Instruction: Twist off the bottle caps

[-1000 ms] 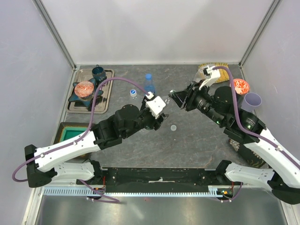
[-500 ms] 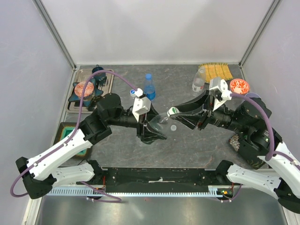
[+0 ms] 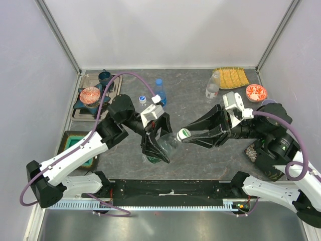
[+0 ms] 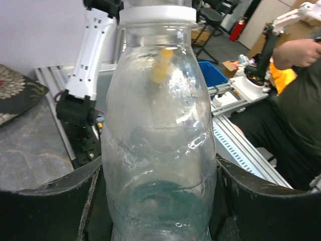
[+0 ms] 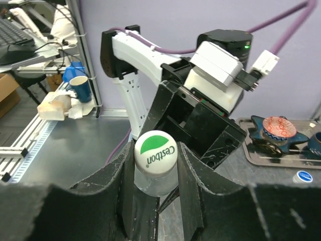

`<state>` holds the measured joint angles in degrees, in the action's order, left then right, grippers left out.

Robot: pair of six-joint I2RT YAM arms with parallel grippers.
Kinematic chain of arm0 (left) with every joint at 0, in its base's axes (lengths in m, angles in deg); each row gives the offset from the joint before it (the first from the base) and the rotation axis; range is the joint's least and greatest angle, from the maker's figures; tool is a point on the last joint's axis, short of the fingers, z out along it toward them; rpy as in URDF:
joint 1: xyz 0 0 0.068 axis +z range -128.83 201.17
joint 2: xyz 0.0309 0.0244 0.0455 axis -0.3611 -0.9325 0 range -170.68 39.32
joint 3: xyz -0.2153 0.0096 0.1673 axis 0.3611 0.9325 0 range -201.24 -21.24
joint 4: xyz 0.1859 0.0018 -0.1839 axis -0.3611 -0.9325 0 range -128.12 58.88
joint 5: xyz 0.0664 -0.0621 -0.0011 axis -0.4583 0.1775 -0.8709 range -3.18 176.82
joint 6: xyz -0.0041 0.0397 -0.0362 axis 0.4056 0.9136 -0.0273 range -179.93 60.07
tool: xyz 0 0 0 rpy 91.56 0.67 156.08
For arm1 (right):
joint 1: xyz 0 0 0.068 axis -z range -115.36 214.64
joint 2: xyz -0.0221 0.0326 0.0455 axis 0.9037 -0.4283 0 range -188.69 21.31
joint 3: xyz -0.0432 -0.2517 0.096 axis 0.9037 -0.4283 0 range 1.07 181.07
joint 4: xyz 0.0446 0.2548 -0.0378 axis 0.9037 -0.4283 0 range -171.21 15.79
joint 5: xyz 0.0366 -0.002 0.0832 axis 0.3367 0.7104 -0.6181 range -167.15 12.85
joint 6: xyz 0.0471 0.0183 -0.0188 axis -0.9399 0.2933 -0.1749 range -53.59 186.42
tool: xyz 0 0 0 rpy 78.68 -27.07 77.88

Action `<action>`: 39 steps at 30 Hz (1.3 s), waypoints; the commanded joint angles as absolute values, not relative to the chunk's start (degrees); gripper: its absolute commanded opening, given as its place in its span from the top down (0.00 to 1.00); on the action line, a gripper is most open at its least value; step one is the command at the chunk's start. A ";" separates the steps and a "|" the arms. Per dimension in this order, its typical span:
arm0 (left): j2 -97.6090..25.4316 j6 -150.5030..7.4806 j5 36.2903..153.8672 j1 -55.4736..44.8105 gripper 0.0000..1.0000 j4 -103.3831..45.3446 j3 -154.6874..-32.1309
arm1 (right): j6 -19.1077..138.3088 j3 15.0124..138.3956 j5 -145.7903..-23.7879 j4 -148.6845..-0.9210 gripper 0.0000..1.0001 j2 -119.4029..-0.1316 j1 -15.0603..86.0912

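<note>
- The left gripper (image 3: 160, 143) is clamped on the body of a clear bottle (image 3: 169, 145), just below the middle of the top view. The bottle is held off the table and tilted, with its neck toward the right.
- In the left wrist view the two black fingers (image 4: 50, 206) press against the bottle (image 4: 158, 150) from either side, low on its body.
- The right gripper (image 3: 189, 134) is closed on the cap (image 3: 183, 133), which is white and green, so the two grippers meet at this one bottle.
- In the right wrist view, the right gripper (image 5: 155, 168) has a finger touching each side of the cap (image 5: 155, 149).
- Three other bottles stand on the table in the upper part of the top view:
  - a blue-capped one (image 3: 159, 92)
  - a short one (image 3: 143, 100) just left of it
  - a clear one (image 3: 212, 86) at the upper right
</note>
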<state>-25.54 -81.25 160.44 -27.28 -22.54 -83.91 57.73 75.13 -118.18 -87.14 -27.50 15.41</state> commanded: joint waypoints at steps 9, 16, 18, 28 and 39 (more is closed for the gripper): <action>-27.39 -87.79 161.88 -25.06 0.72 -14.69 -83.38 | 57.80 76.92 -128.83 -90.56 1.00 -27.73 14.72; -27.30 -81.39 157.58 -24.71 0.72 -22.15 -83.73 | 55.52 79.46 -117.70 -88.63 1.00 -25.98 14.72; -27.30 -79.98 156.61 -24.71 0.72 -24.87 -83.82 | 54.47 79.82 -114.52 -88.01 1.00 -25.27 14.72; -26.34 -74.62 151.60 -24.80 0.72 -30.77 -82.68 | 53.23 77.19 -86.39 -86.51 1.00 -20.70 14.72; -16.52 -68.46 126.04 -24.71 0.72 -37.54 -77.85 | 46.57 65.18 -45.17 -102.76 1.00 -24.39 14.81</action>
